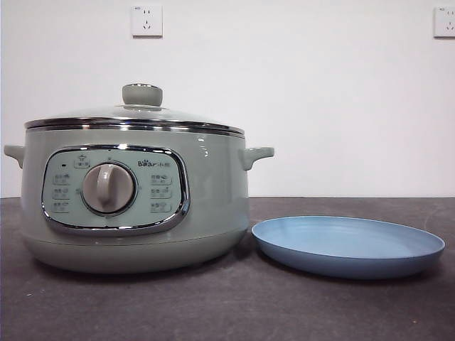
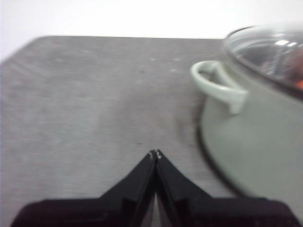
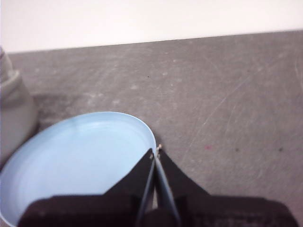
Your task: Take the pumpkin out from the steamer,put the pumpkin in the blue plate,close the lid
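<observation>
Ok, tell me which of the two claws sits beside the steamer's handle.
The left claw, shut above bare table beside the steamer handle. The right claw, also shut, hangs at the blue plate rim instead.

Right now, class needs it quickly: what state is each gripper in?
Left gripper: closed, empty, beside the pale sage-green round steamer.
Right gripper: closed, empty, over the rim of the matte light blue shallow plate.

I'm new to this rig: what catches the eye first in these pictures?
The big sage-green steamer stands on the dark table, its glass lid on. The empty blue plate lies close beside it. The left gripper and right gripper wait shut above the table.
</observation>
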